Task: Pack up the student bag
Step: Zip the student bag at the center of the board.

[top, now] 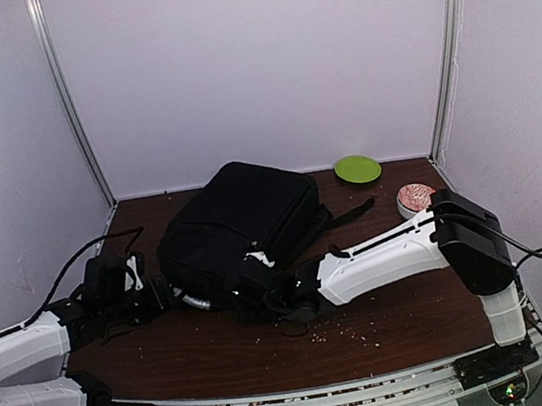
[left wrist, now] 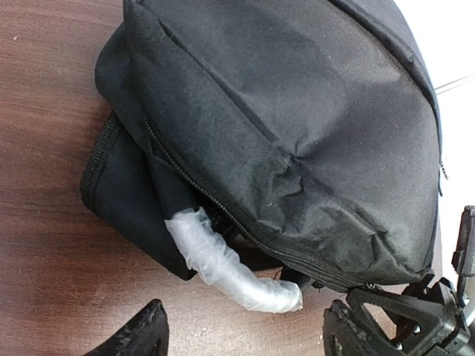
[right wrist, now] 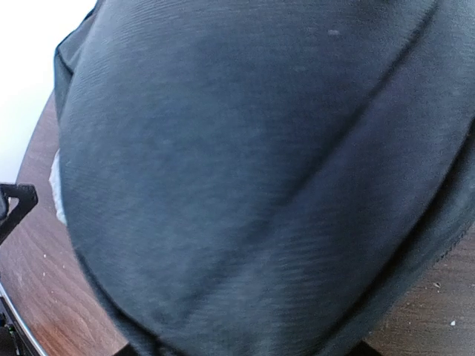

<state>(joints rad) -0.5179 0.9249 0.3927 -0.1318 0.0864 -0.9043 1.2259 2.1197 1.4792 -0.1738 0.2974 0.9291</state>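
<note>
L gripper (left wrist: 241,334): jaws spread, empty, just beside student bag (left wrist: 297,133), facing its grey-white handle (left wrist: 230,267), prob. to seize it. R gripper (top: 275,291): buried against bag's near edge, state untellable; prob. steadying. Bag flat on table (top: 388,318), btw. both.

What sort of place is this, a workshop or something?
Likely a robot test booth in a lab: two white robot arms fixed to a brown table, enclosed by plain white walls on metal posts.

Right gripper (top: 263,291) fingers hidden against the bag (top: 242,215); grip cannot be determined. Left gripper (left wrist: 245,337) fingers cut off at the wrist view's bottom edge
</note>
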